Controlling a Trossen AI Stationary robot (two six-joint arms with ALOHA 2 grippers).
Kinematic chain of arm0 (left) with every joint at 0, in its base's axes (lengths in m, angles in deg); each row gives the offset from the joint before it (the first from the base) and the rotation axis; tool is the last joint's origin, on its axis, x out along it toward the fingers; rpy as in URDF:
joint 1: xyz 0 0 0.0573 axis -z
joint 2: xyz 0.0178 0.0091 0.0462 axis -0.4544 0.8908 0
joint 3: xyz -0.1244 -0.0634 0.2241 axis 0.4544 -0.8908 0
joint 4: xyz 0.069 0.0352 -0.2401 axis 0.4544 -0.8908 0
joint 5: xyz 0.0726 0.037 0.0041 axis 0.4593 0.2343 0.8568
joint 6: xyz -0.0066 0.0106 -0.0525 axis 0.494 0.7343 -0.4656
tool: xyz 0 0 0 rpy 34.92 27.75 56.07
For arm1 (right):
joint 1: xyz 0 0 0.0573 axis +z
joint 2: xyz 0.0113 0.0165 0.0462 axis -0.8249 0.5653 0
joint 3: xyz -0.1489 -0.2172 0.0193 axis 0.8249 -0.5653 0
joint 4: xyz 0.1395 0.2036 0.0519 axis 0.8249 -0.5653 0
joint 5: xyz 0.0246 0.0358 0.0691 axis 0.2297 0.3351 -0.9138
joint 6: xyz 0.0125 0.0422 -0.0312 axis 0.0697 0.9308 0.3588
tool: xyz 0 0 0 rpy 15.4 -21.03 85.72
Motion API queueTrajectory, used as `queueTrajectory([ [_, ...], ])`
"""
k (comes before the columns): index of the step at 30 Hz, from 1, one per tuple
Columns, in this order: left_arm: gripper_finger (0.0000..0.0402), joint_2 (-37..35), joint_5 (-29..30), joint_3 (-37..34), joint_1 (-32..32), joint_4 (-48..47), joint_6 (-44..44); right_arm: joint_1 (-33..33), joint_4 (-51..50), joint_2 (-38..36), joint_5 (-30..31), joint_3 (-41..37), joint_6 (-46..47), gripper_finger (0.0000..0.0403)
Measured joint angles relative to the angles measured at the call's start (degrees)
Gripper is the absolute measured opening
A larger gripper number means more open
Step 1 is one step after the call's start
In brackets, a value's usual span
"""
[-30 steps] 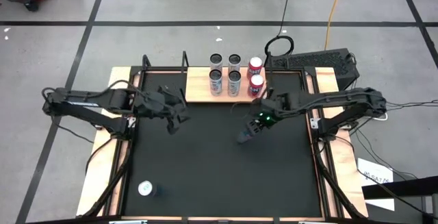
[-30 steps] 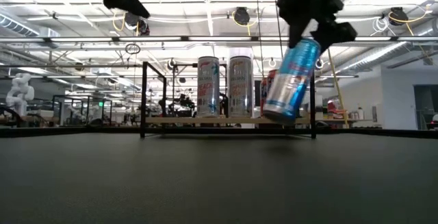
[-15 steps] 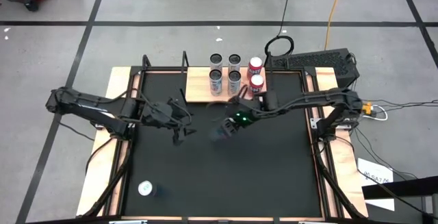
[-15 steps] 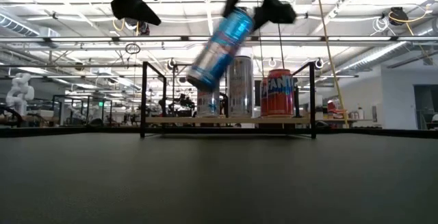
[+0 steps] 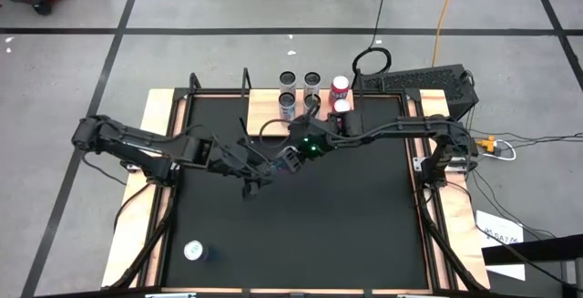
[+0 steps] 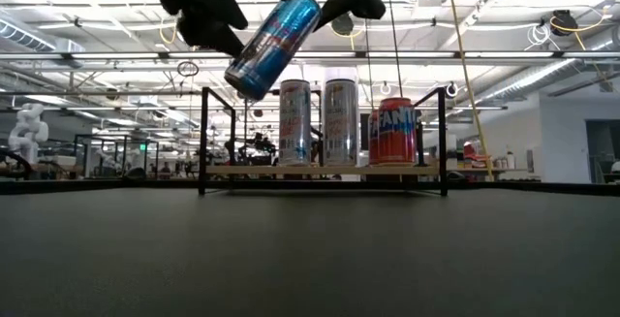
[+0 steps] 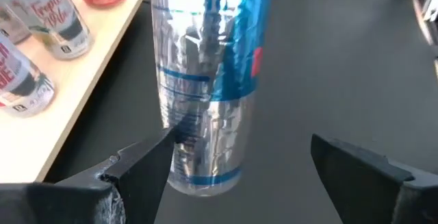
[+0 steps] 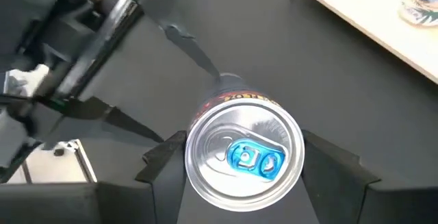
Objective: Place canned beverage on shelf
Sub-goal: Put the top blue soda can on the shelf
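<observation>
Black mat (image 5: 301,225); lone can (image 5: 193,251) overhead.

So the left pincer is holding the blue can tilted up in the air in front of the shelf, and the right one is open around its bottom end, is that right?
Not quite: the pincers are swapped. The right pincer holds the blue can tilted above the mat, in front of the shelf, gripping its top end, as the right wrist view shows. The left pincer is the open one, spread around the can's bottom end.
</observation>
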Motion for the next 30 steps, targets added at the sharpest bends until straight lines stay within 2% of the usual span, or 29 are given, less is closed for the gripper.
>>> queueTrajectory([
  [6,0.0345,3.44,3.72,0.0,-0.07,0.64,-0.42,0.07,0.68,-0.04,-1.36,0.0,0.0,0.0228],
  [13,0.034,5.17,4.19,0.02,-0.07,3.7,-0.43,0.1,1.22,-0.02,-2.7,0.0,-1.52,0.0228],
  [16,0.0318,5.17,4.53,0.02,-0.13,4.41,-0.44,0.17,1.22,-0.02,-2.82,0.0,-1.94,0.0228],
  [25,0.0219,5.05,4.22,0.04,-1.25,4.54,-0.26,0.09,1.37,-0.04,-2.49,0.0,-2.99,0.0229],
  [30,0.021,5.06,3.95,0.04,-1.53,5.11,-0.47,0.03,1.62,-0.09,-2.38,0.0,-5.49,0.0231],
])
